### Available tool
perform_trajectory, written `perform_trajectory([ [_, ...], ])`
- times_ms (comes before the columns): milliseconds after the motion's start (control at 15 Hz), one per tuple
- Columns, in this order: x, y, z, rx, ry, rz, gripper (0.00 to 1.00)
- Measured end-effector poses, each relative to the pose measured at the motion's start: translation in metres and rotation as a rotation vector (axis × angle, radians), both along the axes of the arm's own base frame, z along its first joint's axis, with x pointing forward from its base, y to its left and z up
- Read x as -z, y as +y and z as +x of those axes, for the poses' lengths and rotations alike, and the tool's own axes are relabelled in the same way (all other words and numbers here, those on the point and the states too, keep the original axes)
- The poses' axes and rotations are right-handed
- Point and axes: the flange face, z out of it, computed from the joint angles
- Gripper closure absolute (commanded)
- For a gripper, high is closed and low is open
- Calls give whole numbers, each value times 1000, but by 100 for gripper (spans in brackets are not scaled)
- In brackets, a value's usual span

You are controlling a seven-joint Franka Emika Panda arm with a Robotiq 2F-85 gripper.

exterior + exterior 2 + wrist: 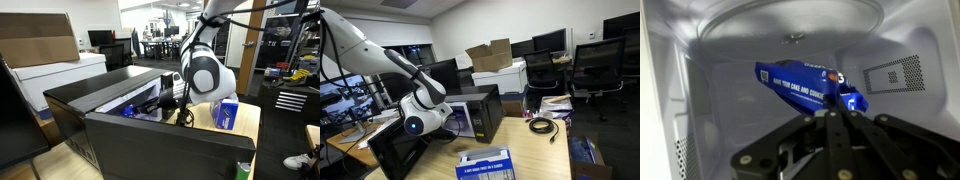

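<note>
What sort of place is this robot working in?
Probably an office or lab: computer monitors and office chairs fill the back, with a cardboard box nearby, and a microwave stands on a wooden desk.

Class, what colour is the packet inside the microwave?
Blue packet, white lettering; wrist view shows it best.

Sides: microwave walls (pixel 660 100) stand close to the gripper (pixel 835 112) on both flanks.
Ahead: blue packet (pixel 805 85) blocks the middle; there is room over the glass turntable (pixel 740 20) beyond.
Outside: open door (pixel 150 140) and blue box (pixel 226 113) flank the way in.
</note>
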Motion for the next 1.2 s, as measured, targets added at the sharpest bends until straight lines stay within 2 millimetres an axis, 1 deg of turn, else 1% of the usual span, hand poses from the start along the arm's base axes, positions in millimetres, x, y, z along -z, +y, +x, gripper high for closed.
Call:
perform_trajectory([
  [133, -19, -1, -16, 3, 2, -12, 99],
  [267, -34, -1, -38, 9, 30, -38, 99],
  [467, -41, 1, -81, 21, 139, -108, 99],
  [533, -43, 2, -93, 22, 167, -124, 99],
  [800, -54, 5, -131, 15, 272, -192, 99],
  [933, -65, 7, -145, 10, 319, -230, 99],
  [1000, -88, 7, -153, -2, 343, -273, 99],
  [1200, -110, 2, -155, -11, 373, -315, 99],
])
